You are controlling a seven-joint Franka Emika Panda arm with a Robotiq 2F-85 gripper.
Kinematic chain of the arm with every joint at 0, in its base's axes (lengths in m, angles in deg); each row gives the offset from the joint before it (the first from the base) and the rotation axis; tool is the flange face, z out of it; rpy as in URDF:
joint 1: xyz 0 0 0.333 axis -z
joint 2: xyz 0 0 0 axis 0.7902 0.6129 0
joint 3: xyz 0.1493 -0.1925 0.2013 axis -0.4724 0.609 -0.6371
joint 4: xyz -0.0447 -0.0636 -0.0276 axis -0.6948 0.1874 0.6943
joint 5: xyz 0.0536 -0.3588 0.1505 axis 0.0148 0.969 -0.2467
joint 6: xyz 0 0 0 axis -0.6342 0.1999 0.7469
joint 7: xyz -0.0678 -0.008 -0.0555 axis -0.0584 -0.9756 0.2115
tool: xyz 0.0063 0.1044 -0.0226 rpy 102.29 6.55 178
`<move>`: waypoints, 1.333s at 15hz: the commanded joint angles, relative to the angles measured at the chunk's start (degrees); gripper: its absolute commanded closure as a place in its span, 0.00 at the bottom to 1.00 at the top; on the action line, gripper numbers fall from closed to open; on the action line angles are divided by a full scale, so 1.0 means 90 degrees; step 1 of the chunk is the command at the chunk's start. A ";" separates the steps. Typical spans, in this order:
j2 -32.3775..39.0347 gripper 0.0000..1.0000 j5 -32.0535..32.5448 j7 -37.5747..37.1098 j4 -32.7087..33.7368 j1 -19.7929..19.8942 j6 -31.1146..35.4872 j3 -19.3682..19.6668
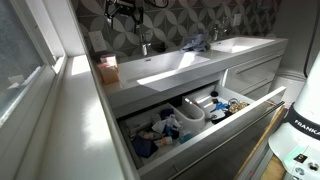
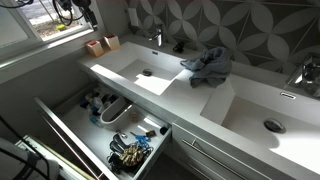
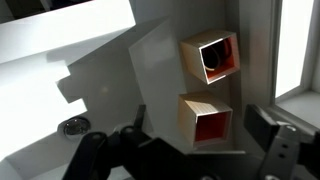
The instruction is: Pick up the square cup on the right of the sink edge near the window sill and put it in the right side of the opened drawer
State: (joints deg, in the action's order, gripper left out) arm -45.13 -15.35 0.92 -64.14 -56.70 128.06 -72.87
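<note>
Drawer (image 2: 60, 128) open, cluttered; square cup (image 3: 205, 118) beside second square cup (image 3: 210, 55).

White counter (image 2: 112, 66) — square cups (image 3: 205, 120), grey cloth (image 2: 207, 65)

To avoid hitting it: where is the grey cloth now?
In an exterior view, the grey cloth lies on the counter between the two sinks.
</note>
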 commanded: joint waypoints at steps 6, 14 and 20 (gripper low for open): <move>0.0270 0.00 -0.0027 0.0202 0.0249 -0.0119 0.0110 0.0147; 0.1376 0.00 -0.0130 0.0760 0.1178 -0.0104 0.0425 0.0307; 0.2355 0.00 -0.0102 0.0888 0.2098 -0.0183 0.0385 0.0342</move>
State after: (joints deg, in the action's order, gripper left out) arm -28.82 -15.56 7.98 -51.05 -57.03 131.96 -70.70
